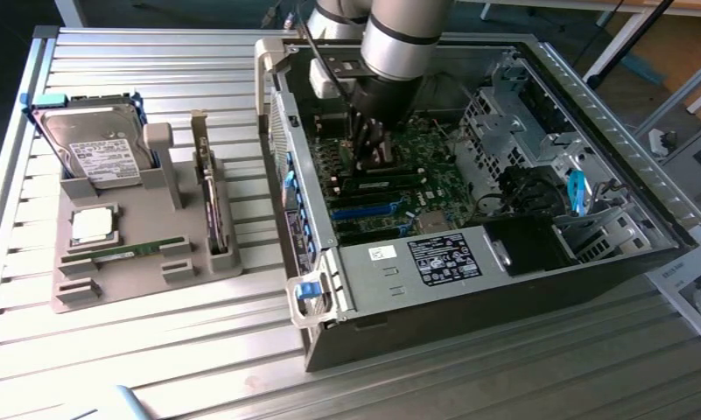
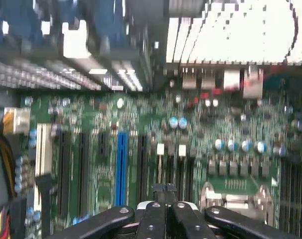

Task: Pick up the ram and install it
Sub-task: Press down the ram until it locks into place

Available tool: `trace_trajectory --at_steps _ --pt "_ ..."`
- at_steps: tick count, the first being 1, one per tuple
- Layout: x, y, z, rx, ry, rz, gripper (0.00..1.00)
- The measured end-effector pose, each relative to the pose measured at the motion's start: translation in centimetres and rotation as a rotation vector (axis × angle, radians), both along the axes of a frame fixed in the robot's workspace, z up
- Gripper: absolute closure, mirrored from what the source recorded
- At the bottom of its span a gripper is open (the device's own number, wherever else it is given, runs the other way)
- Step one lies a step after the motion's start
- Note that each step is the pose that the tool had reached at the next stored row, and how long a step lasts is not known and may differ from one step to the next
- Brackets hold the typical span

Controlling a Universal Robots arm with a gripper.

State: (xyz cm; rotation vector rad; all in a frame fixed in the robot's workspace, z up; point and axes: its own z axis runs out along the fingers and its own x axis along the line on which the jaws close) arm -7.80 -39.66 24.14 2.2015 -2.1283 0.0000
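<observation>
The ram [image 1: 134,251], a thin green stick, lies flat in a slot of the grey holder [image 1: 119,282] at the exterior view's left. My gripper [image 1: 368,162] is far from it, lowered inside the open computer case [image 1: 380,289], just above the green motherboard [image 1: 430,185]. In the wrist view the black fingertips [image 2: 158,195] press together, and I see nothing between them. Past them lies the motherboard [image 2: 141,119] with dark slots and one blue slot [image 2: 122,159].
The holder also carries a silver hard drive [image 1: 99,153], a square silver processor [image 1: 94,225] and an upright card [image 1: 207,197]. Case walls, a drive cage [image 1: 525,122] and cables [image 1: 537,188] surround the arm. The slatted metal table [image 1: 186,350] stretches in front.
</observation>
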Motion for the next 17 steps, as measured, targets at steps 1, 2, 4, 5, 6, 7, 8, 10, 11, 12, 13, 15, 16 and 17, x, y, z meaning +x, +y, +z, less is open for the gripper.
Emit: trace_trajectory --at_steps 1,2,4,5,6,7,8,10,11,12,13,15,16,17 --pt "-0.51 0.00 0.00 0.0000 0.0001 0.000 0.89" --pt "-0.70 0.00 -0.01 0.0000 0.0001 0.000 0.89" --pt "-0.72 -0.02 -0.02 0.0000 0.0000 0.000 0.89" --pt "-0.74 -0.11 -0.03 -0.0002 0.0000 0.000 0.89" --pt "-0.76 -0.19 -0.05 -0.0001 0.0000 0.000 0.89" --pt "-0.77 -0.28 -0.06 -0.0002 0.0000 0.000 0.89" --pt "-0.77 -0.32 -0.08 0.0000 0.0000 0.000 0.89" --pt "-0.77 -0.32 -0.15 0.0000 0.0000 0.000 0.89" --pt "-0.77 -0.32 -0.27 -0.0001 0.0000 0.000 0.89" --pt "-0.77 -0.33 -0.30 -0.0001 0.0000 0.000 0.89" --pt "-0.77 -0.33 -0.34 -0.0002 0.0001 0.000 0.89" --pt "-0.77 -0.33 -0.41 -0.0003 0.0002 0.000 0.89" --pt "-0.77 -0.33 -0.46 -0.0001 0.0001 0.000 0.89" --pt "-0.77 -0.33 -0.50 -0.0002 0.0001 0.000 0.89"
